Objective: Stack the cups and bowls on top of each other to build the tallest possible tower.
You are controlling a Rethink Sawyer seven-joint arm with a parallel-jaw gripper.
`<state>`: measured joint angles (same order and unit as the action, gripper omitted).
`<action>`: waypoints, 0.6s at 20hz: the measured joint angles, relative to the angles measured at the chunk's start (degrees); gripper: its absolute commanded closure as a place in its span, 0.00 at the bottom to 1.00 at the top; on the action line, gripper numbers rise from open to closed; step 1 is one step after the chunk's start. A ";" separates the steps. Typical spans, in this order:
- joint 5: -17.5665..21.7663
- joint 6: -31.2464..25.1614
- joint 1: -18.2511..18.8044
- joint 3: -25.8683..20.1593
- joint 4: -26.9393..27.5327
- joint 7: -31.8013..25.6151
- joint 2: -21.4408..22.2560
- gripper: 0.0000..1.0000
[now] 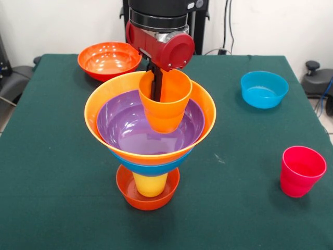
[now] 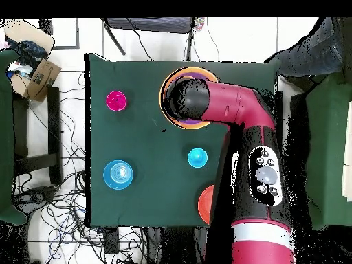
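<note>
The tower (image 1: 151,156) stands at the table's middle: a small red-orange bowl (image 1: 148,200) at the bottom, a yellow cup (image 1: 150,185), a blue bowl (image 1: 151,168), a large light orange bowl (image 1: 104,104), and a purple bowl (image 1: 125,127) inside it. My gripper (image 1: 156,94) is shut on the orange cup's (image 1: 164,112) far rim, with one finger inside. It holds the cup in the purple bowl's hollow, slightly tilted. The pinkish red cup (image 1: 302,171) stands near right. In the overhead view the arm covers most of the tower (image 2: 167,93), and the blue cup (image 2: 197,158) shows.
A medium red-orange bowl (image 1: 108,60) sits at the far left of the green table (image 1: 52,182). A small teal-blue bowl (image 1: 264,89) sits at the far right. In the overhead view they show as the red-orange bowl (image 2: 204,204) and the teal-blue bowl (image 2: 118,174).
</note>
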<state>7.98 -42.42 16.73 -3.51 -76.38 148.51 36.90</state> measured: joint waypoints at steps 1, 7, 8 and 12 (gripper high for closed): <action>0.00 0.00 0.00 0.01 0.00 0.00 -0.02 1.00; 0.00 0.00 -0.17 0.28 0.01 0.00 -0.09 1.00; 0.00 0.00 -0.18 0.33 0.01 0.00 -0.09 1.00; 0.00 0.00 -0.19 0.46 0.01 0.00 -0.09 1.00</action>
<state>7.98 -42.42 16.54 -3.06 -76.38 148.51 36.81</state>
